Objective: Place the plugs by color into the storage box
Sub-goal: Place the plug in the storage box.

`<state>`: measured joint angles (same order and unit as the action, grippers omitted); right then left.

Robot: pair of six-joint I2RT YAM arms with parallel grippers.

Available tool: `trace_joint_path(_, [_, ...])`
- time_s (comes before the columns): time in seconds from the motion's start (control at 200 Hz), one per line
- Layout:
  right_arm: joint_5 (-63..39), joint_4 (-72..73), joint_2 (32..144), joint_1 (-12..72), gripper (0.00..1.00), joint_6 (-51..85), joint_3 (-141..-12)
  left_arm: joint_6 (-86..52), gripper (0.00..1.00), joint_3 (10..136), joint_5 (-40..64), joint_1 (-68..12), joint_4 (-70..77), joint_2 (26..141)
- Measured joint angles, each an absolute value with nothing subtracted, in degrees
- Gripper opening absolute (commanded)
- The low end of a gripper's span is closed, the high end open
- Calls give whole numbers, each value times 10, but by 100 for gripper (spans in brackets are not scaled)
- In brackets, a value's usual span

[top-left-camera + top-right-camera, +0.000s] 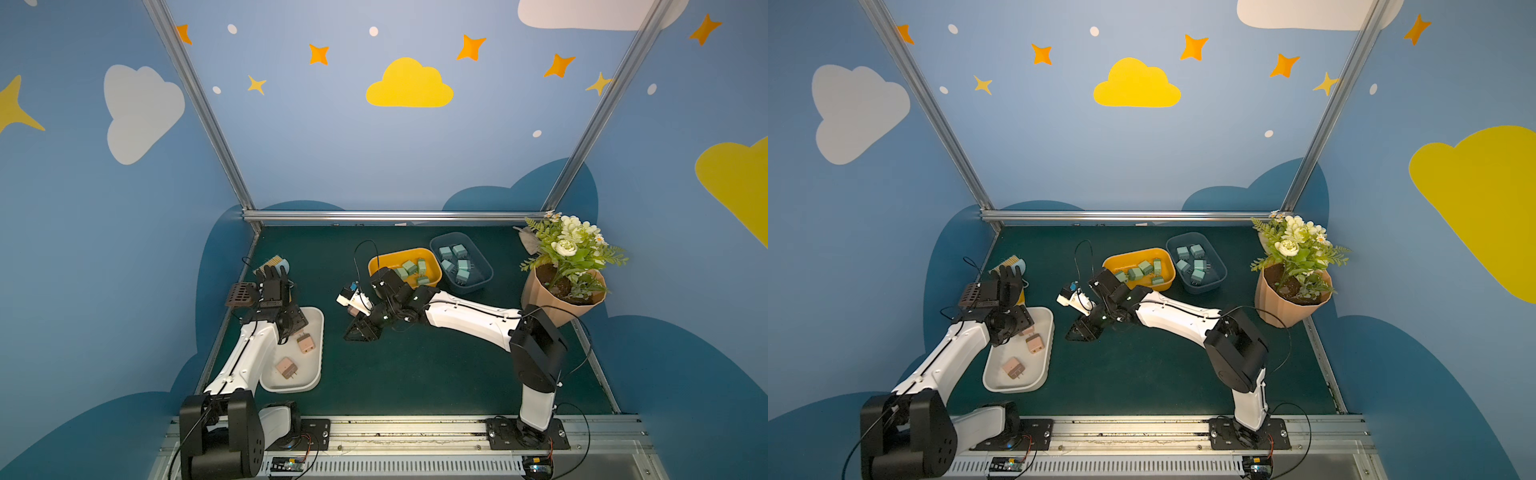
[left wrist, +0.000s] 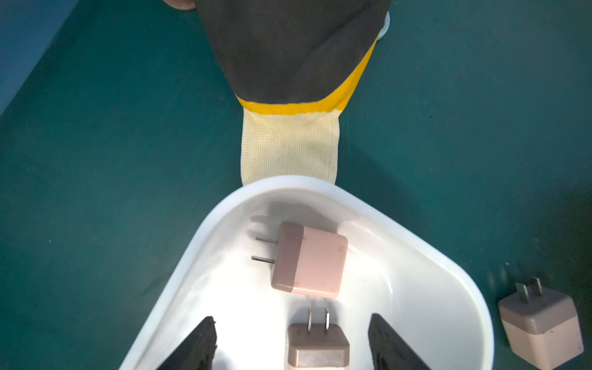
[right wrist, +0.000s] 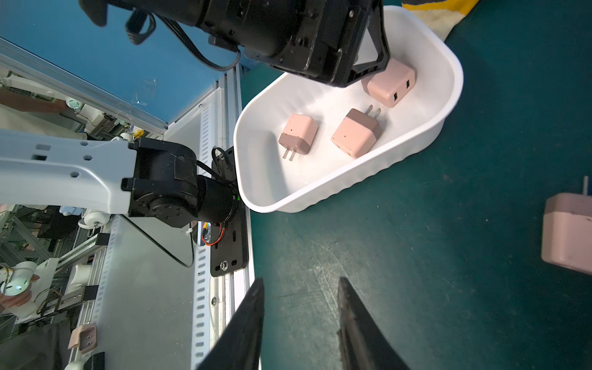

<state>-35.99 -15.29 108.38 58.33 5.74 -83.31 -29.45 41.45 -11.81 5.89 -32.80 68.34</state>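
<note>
Three pink plugs (image 3: 355,133) lie in the white storage box (image 1: 320,353). My left gripper (image 2: 291,317) hangs open over that box. One pink plug (image 2: 317,342) rests on the box floor between the jaws, touching neither. Another pink plug (image 2: 309,259) lies just beyond it. A further pink plug (image 2: 541,330) stands on the green mat outside the box, prongs up. My right gripper (image 3: 301,279) hovers over bare mat mid-table, jaws slightly apart with nothing between them. Light green plugs (image 1: 411,268) fill the yellow storage box (image 1: 399,254); several teal plugs (image 1: 457,262) sit in the dark blue storage box (image 1: 484,270).
A black glove with a yellow cuff (image 2: 288,57) lies right behind the white box. A brush (image 1: 274,262) and a brown perforated block (image 1: 241,293) sit by the left wall. A potted flower bunch (image 1: 565,286) stands at the right edge. A metal rail (image 1: 415,432) runs along the front.
</note>
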Motion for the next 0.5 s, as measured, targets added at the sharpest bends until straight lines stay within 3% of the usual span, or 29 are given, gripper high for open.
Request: trace_joint_path(0.501, [-404,-78,1067,530,37,150,-784,-257,74,401,-121,32,-294,621])
